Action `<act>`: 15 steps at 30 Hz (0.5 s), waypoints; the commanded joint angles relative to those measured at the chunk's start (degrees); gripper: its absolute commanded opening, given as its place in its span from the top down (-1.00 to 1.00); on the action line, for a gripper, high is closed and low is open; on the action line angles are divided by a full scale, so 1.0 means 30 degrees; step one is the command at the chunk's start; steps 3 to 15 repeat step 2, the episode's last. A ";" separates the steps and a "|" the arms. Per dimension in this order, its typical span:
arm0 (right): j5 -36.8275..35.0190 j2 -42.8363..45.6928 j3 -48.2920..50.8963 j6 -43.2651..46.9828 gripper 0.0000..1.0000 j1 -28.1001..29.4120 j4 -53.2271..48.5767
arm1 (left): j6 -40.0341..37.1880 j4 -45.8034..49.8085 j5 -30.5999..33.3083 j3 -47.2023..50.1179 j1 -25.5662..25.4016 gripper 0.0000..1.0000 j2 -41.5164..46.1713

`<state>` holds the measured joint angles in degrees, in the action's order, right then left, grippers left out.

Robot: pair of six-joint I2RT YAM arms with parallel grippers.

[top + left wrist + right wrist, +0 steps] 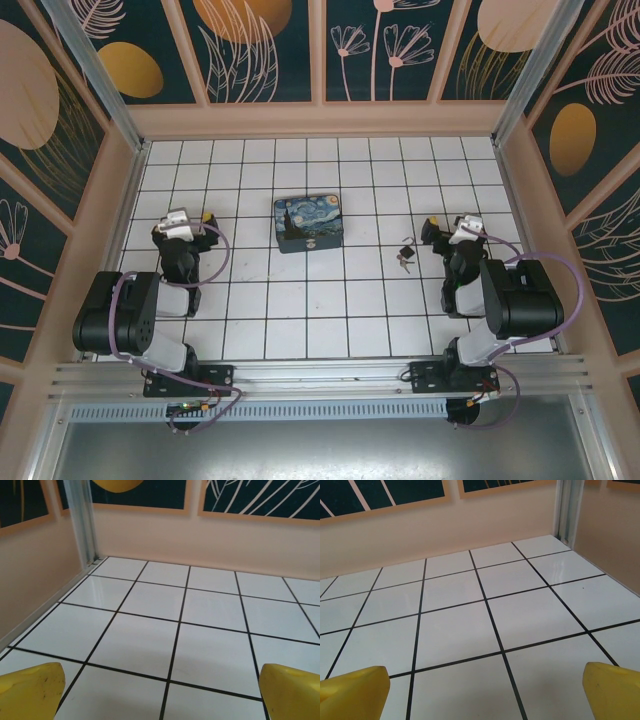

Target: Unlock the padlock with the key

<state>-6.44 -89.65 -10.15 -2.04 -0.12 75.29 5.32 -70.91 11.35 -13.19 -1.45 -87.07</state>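
While the left gripper (161, 692) and right gripper (480, 692) hang wide open and empty, the padlock (408, 250) and key (403, 263) lie together on the tiled floor (300, 300) just left of the right gripper. Both are too small to tell which way they point.

Bare tiles (150, 645) run from the left gripper (200, 222) and right gripper (437, 229) to the walls (320, 120). A blue tin (308, 222) stands mid-surface between them; the padlock (407, 250) and key (404, 263) lie near the right gripper.
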 commanded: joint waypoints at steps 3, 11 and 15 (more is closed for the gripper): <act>-0.0853 0.0102 -0.0257 -0.0362 -0.98 -0.0190 0.1092 | -0.0441 -0.0832 -0.0742 0.0016 0.0046 -0.98 0.0015; -0.0853 0.0102 -0.0257 -0.0362 -0.98 -0.0190 0.1092 | -0.0441 -0.0832 -0.0742 0.0016 0.0046 -0.98 0.0015; -0.0853 0.0102 -0.0257 -0.0362 -0.98 -0.0190 0.1092 | -0.0441 -0.0832 -0.0742 0.0016 0.0046 -0.98 0.0015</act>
